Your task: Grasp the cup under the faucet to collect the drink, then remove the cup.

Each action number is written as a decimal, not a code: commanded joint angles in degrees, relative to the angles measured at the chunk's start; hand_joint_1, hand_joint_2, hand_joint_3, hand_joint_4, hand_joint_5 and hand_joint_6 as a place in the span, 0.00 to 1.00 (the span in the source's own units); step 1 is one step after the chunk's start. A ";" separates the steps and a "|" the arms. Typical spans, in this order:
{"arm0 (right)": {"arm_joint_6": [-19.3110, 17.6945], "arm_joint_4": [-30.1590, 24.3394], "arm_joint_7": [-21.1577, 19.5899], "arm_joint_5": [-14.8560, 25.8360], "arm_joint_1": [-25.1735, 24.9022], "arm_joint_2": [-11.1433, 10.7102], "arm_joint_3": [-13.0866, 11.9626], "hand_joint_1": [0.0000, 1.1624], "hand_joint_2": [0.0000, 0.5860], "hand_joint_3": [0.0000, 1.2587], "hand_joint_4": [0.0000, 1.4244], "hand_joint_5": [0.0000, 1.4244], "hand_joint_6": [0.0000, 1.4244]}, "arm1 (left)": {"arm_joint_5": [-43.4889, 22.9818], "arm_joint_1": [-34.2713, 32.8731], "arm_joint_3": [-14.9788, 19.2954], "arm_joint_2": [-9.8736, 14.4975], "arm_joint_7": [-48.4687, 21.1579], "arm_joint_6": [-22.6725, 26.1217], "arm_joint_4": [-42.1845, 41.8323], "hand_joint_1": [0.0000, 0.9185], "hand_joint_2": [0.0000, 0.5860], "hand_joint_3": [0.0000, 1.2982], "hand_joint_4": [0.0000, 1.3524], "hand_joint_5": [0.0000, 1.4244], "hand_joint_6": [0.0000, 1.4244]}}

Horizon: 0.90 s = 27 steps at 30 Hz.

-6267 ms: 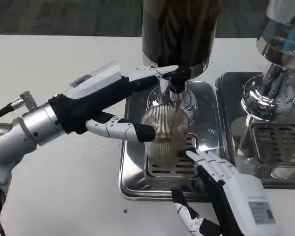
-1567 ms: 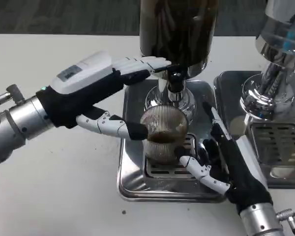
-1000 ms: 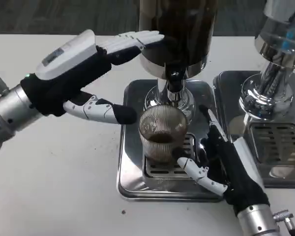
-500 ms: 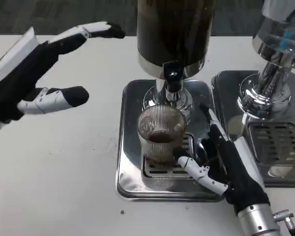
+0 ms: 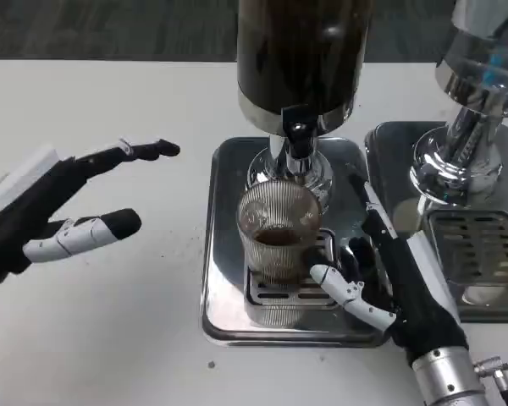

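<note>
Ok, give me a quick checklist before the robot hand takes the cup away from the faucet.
1. Cup upright on the drip tray: ok.
2. Drink in cup: ok, dark liquid visible.
3. Faucet flow stopped: cannot tell.
4. Right robot hand gripping cup: not ok, thumb near its base, fingers beside it.
5. Left robot hand away from the cup: ok, open over the table.
</note>
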 commanded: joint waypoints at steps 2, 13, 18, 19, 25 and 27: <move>0.29 -0.02 1.10 -0.04 -1.00 -0.70 -0.21 0.45 0.39 0.00 0.00 0.00 0.05 | 3.71 1.05 -0.33 -0.51 2.87 0.95 2.21 0.00 0.17 0.20 0.13 0.13 0.12; -0.38 0.64 6.58 2.13 -3.71 -3.22 -0.40 0.46 0.36 0.00 0.00 0.00 0.02 | 6.43 1.64 -0.64 -0.69 5.03 1.78 3.82 0.01 0.18 0.21 0.13 0.13 0.12; -0.71 0.78 9.15 3.43 -4.44 -3.83 -0.81 0.46 0.36 0.00 0.00 0.00 0.01 | 6.60 1.74 -0.79 -0.72 5.36 1.98 4.11 0.01 0.19 0.21 0.13 0.13 0.12; -0.75 0.81 9.50 3.69 -4.52 -3.91 -0.88 0.46 0.36 0.00 0.00 0.00 0.01 | 6.67 1.75 -0.81 -0.70 5.47 1.99 4.16 0.01 0.19 0.21 0.13 0.13 0.12; -1.33 1.10 12.49 5.88 -4.69 -4.59 -1.24 0.46 0.35 0.00 0.00 0.00 0.01 | 6.97 1.77 -0.74 -0.59 6.18 2.05 4.25 0.01 0.20 0.22 0.14 0.13 0.12; -1.31 1.27 13.20 6.14 -4.71 -4.74 -1.22 0.46 0.35 0.00 0.00 0.00 0.01 | 6.82 1.82 -0.69 -0.54 6.33 2.26 4.38 0.01 0.20 0.22 0.14 0.13 0.12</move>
